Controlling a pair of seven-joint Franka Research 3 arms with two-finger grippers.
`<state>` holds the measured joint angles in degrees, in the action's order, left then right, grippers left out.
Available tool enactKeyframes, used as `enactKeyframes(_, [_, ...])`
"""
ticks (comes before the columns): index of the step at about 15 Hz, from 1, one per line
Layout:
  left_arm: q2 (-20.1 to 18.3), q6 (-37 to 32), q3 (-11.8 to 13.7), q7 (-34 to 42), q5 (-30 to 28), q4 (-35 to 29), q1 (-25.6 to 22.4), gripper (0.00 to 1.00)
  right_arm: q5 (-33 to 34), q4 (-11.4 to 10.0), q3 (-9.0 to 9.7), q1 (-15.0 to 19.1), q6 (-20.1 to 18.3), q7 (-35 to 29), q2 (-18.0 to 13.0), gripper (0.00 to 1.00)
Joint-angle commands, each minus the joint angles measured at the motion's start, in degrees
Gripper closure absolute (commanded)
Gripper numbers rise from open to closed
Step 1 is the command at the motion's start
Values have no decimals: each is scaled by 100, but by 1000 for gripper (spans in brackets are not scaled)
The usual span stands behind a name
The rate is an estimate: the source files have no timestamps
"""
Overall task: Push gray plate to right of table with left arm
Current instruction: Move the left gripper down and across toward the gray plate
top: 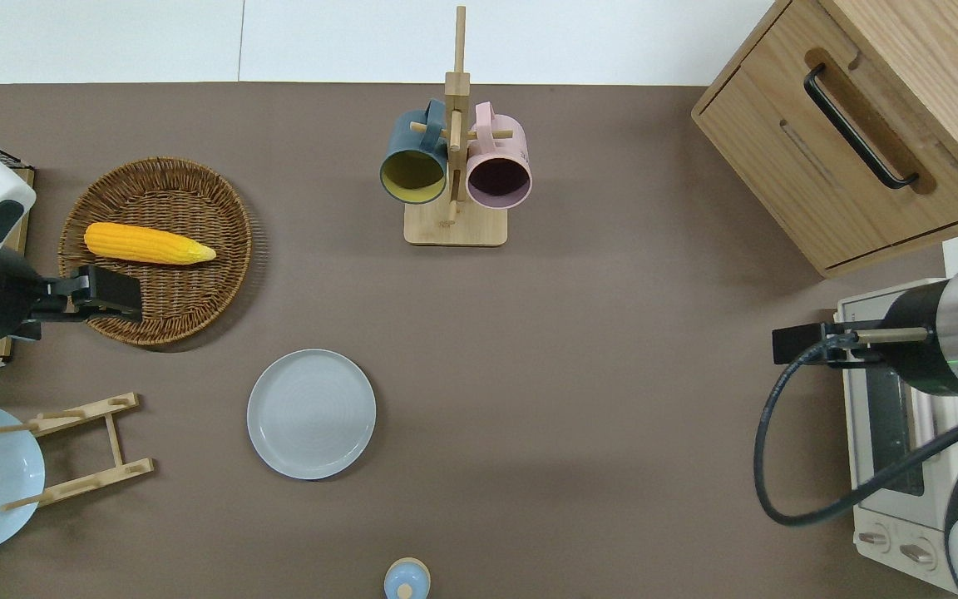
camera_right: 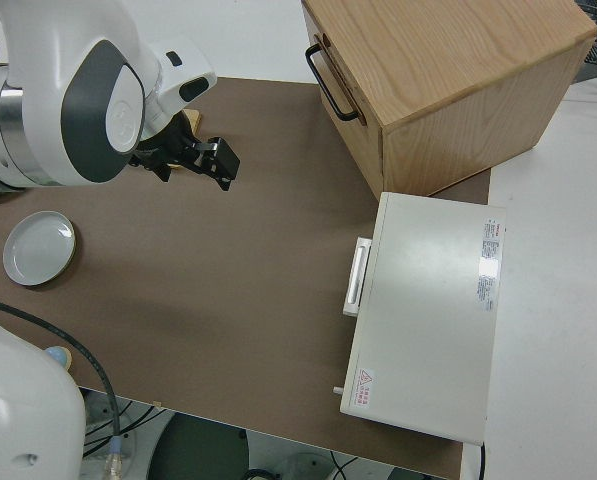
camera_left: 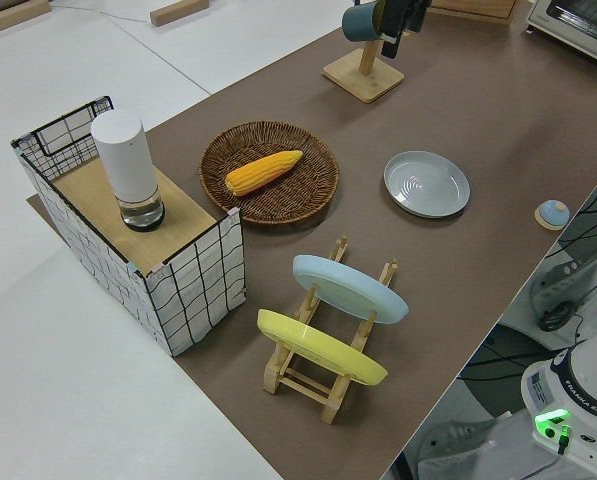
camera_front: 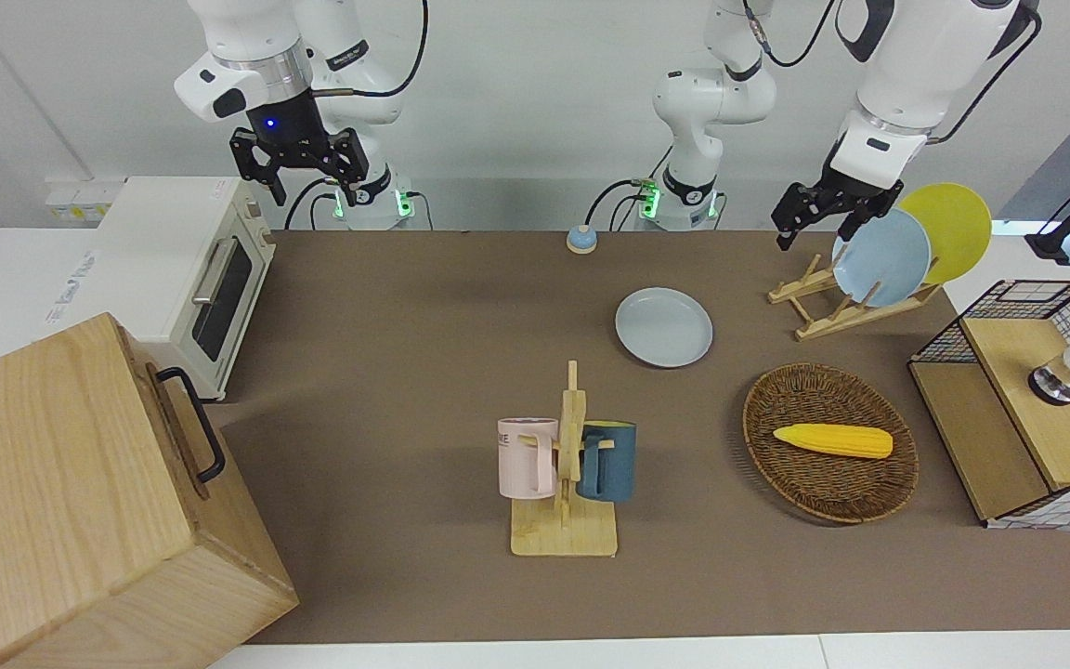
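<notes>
Over the wicker basket (top: 196, 274), the left pincer (top: 117, 291) hangs empty, its gape indiscernible.

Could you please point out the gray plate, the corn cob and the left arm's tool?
gray plate (top: 311, 413), overhead view, centre of its flat bottom.
corn cob (top: 146, 244), overhead view, middle of the cob, lying in the wicker basket.
left tool (top: 117, 295), overhead view, midway between its fingertips.
</notes>
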<state>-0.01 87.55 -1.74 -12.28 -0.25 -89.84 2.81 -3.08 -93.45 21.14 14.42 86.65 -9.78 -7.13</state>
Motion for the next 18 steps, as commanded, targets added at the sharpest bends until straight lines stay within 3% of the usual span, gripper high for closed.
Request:
enactKeyframes(1, [-219,165,77,59,-63,-604,26,9,-123,-156,83,140,1,-59,-157,5])
enactKeyframes(9, [-500,1289,121,77,-503,-2220,-211,19,-123,-156,83,140,1,-59,-157,5])
enactKeyframes(18, [-544,2063,25,77,-494,-3249,-211,32,-123,-156,83,140,-7,-59,-157,5])
